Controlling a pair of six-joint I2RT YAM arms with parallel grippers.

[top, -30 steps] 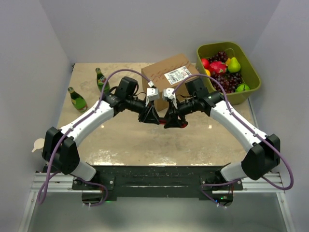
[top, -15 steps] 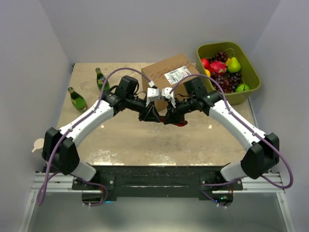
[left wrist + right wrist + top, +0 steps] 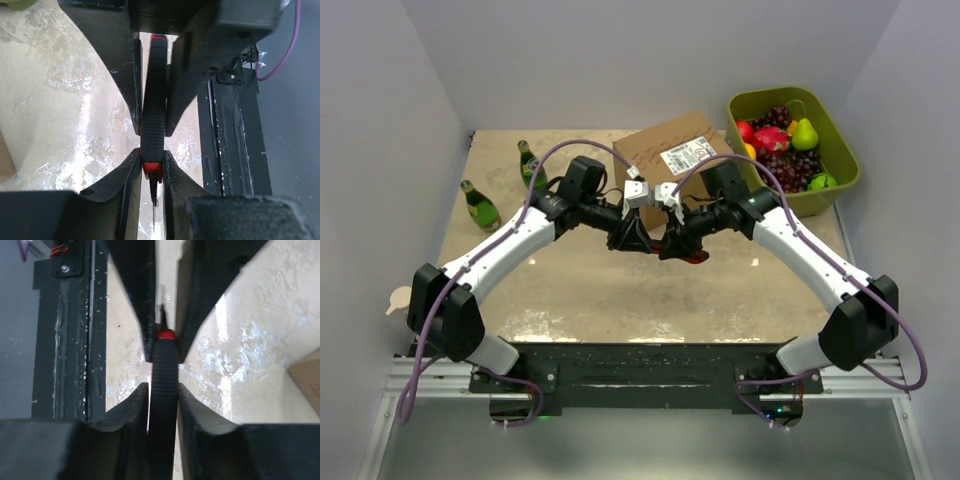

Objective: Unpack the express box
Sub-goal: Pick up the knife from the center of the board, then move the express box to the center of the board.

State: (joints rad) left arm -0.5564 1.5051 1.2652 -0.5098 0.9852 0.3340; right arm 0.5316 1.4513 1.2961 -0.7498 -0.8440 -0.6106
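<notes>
Right tool [image 3: 163,390] has joined left tool [image 3: 151,159], both clamped on a cutter [image 3: 153,100] beside the express box [image 3: 655,152].

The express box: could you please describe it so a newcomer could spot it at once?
At the far edge of the table, just left of the olive-green fruit tub, sits a brown cardboard carton. It is the only box, with a white shipping label on top.

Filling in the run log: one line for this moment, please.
left claw: shut on red-and-black utility knife, blade end | right claw: shut on its black handle | brown cardboard express box: closed, label up
</notes>
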